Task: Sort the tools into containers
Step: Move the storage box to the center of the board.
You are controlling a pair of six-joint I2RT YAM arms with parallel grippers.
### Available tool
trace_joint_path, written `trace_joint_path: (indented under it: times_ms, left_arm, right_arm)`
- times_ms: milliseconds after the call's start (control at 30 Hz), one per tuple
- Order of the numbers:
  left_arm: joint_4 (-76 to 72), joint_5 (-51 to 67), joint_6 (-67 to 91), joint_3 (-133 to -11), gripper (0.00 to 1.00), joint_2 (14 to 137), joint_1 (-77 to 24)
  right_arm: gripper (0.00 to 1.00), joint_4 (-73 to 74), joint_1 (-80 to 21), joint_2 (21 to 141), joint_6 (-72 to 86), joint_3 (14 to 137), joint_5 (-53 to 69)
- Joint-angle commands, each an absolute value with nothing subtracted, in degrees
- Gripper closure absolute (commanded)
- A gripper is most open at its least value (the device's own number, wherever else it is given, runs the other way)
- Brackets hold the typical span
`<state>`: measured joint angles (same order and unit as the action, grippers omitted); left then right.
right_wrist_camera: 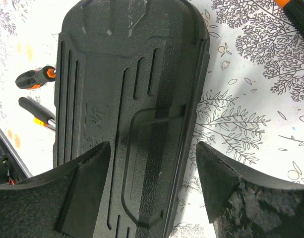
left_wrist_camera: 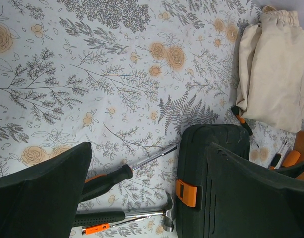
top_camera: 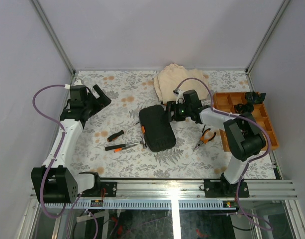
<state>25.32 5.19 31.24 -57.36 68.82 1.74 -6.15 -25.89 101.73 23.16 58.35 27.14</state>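
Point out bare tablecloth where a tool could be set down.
Bare: the near strip between the tool case and the rail; the far stretch between the left gripper and beige cloth. Crowded: screwdrivers and hammer left of the case, pliers right.

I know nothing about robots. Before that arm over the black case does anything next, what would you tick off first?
1. Right pincer open: ok, its jaws stand apart with nothing held.
2. Its aim on the black case: ok, one finger is over the lid and the other is past the long edge.
3. Fingers touching the case: cannot tell.
4. Case open for tools: not ok, it lies shut, and the orange latch looks fastened.
5. Hammer clear of the case: cannot tell, its head lies right beside the latch edge.
6. Left pincer out of the way: ok, it is open and off at the far left.
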Motion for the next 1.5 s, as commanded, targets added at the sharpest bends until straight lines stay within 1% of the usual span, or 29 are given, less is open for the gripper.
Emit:
trace_joint_path:
  times_ms: [0,267,333,533,633,733,800,867,933,967,1067,1167,1300,1467]
  left_arm:
    - [21.9,6.5,31.0,-57.0,0.03,68.4,2.4]
    - [21.9,7.4,30.7,-57.0,0.03,68.6,2.4]
    - [21.8,8.0,30.6,-56.7,0.00,68.7,2.5]
    - [22.4,9.9,33.4,-56.4,0.00,70.3,2.4]
    - [22.2,14.6,36.0,-54.6,0.00,70.7,2.4]
    - [20.8,18.2,37.0,-52.4,0.00,70.0,2.4]
    - [19.4,19.6,37.4,-50.8,0.05,68.2,2.5]
    - [18.0,20.5,38.0,-49.4,0.08,66.2,2.4]
    - [16.9,19.8,39.0,-47.2,0.02,63.9,2.4]
    - [16.1,19.2,39.1,-46.2,0.00,62.3,2.3]
    - [16.3,17.9,39.9,-44.8,0.00,60.3,2.0]
    - [17.8,18.5,40.4,-44.7,0.00,61.1,-0.1]
    - [15.9,14.8,40.9,-42.3,0.00,60.8,-5.4]
    - [11.1,11.2,45.4,-39.6,0.00,59.7,-14.5]
  right_arm:
    - [0.24,-7.0,-26.4,102.6,23.2,61.3,28.4]
    - [0.27,-7.0,-26.3,104.7,23.1,60.4,28.1]
    - [0.29,-6.9,-26.3,105.0,23.1,60.0,27.6]
    - [0.42,-6.4,-26.3,103.6,23.8,56.5,24.9]
    - [0.46,-7.5,-26.3,102.3,25.7,53.2,23.6]
    - [0.48,-9.2,-26.3,101.4,27.3,49.7,23.4]
    - [0.48,-10.0,-26.4,100.7,27.9,47.9,23.3]
    - [0.48,-9.9,-26.2,99.4,27.9,46.3,22.2]
    - [0.49,-9.2,-26.1,97.7,27.8,44.8,20.7]
    - [0.49,-8.8,-25.8,96.9,27.7,44.1,20.1]
    - [0.49,-7.9,-24.2,95.5,27.5,41.9,19.0]
    - [0.50,-8.6,-22.2,92.8,28.4,38.9,19.6]
    - [0.50,-10.5,-20.2,91.3,30.2,36.1,20.9]
    - [0.50,-12.2,-19.1,90.1,32.1,33.8,20.9]
